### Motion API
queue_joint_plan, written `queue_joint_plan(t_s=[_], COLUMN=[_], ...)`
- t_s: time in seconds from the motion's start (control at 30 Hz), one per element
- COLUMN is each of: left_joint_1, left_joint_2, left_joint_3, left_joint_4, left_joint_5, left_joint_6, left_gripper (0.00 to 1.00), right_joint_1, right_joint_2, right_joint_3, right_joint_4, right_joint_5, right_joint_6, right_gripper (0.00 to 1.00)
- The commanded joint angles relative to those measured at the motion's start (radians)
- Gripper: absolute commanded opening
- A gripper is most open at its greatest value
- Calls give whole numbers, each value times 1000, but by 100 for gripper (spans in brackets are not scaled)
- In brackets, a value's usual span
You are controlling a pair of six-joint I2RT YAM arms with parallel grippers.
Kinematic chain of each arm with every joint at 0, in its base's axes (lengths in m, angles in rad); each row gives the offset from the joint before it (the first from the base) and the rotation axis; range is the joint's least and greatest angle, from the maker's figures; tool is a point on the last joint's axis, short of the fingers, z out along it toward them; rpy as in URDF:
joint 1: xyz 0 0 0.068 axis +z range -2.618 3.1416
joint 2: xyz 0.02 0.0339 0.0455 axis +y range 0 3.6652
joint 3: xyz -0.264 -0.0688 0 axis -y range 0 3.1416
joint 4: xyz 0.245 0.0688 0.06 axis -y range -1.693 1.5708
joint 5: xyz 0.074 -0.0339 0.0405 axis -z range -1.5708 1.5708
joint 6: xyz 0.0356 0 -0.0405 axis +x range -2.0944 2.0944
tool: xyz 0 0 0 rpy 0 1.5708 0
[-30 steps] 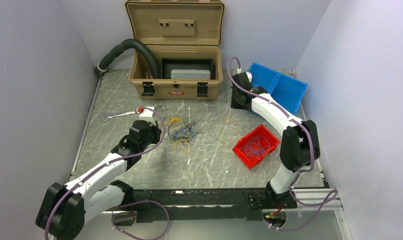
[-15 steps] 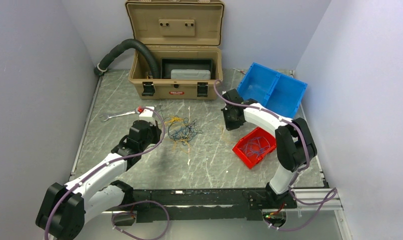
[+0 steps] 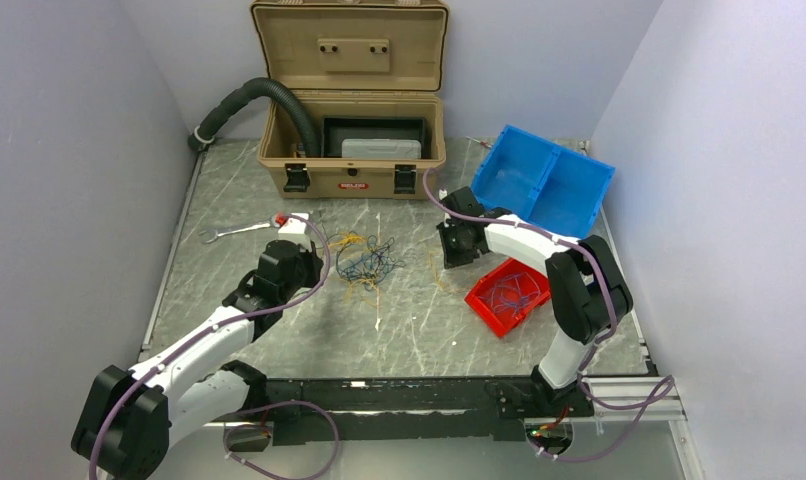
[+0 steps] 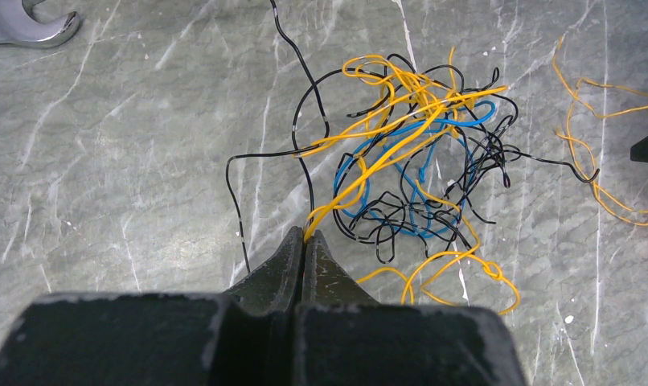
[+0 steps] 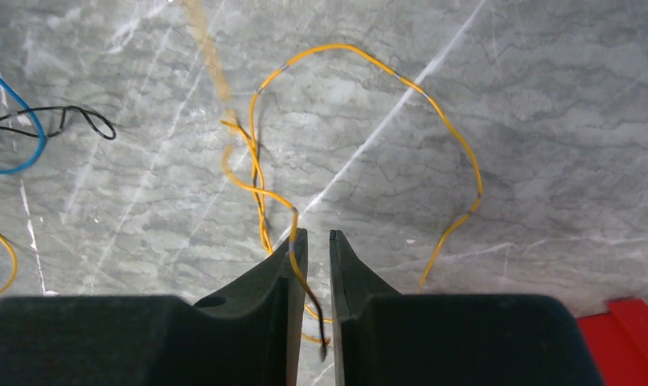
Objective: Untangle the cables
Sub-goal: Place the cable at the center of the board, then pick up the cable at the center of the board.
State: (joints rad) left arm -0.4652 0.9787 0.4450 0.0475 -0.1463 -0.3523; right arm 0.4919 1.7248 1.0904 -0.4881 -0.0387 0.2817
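Note:
A loose tangle of blue, yellow and black cables [image 3: 367,262] lies mid-table; it also shows in the left wrist view [image 4: 417,173]. My left gripper [image 3: 314,262] is at the tangle's left edge, shut on a yellow cable that runs from its tips [image 4: 307,236] into the tangle. A separate small bundle of yellow cables [image 3: 437,272] lies right of the tangle. My right gripper [image 3: 449,250] is low over it, its jaws a narrow gap apart [image 5: 314,233]. One strand of the yellow bundle [image 5: 334,47] lies in that gap, unclamped.
A red bin [image 3: 484,300] holding blue cables [image 3: 512,290] sits right of the right gripper, its corner in the right wrist view [image 5: 634,338]. A blue bin [image 3: 544,180] is at back right. An open tan case [image 3: 354,170] and black hose [image 3: 244,100] are at the back. A wrench [image 3: 234,232] lies at left.
My right arm has swung from the blue bin forward and left, down to the yellow bundle beside the red bin. The left arm and the tangle have not moved.

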Motion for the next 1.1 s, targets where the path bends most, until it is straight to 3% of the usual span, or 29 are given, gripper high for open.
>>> queue_joint_plan(t_s=[0.0,0.53,0.87,1.07], left_joint_1=[1,1,1,1], left_joint_2=[-21,-21,-17,-12], left_joint_3=[1,0,0,1], left_joint_4=[33,35,35,34], left_joint_5=[6,9,7,6], left_joint_6=[21,21,22,24], left_gripper=[0,0,0,0], right_joint_1=[3,16,86,111], right_joint_2=[9,-80,-21,20], right_joint_3=[-3,-64,-30,-17], right_joint_4=[63,89,44,32], right_joint_5=[-21,-69,32,89], right_joint_6=[26,12,-15,-13], right_gripper=[19,71,81,76])
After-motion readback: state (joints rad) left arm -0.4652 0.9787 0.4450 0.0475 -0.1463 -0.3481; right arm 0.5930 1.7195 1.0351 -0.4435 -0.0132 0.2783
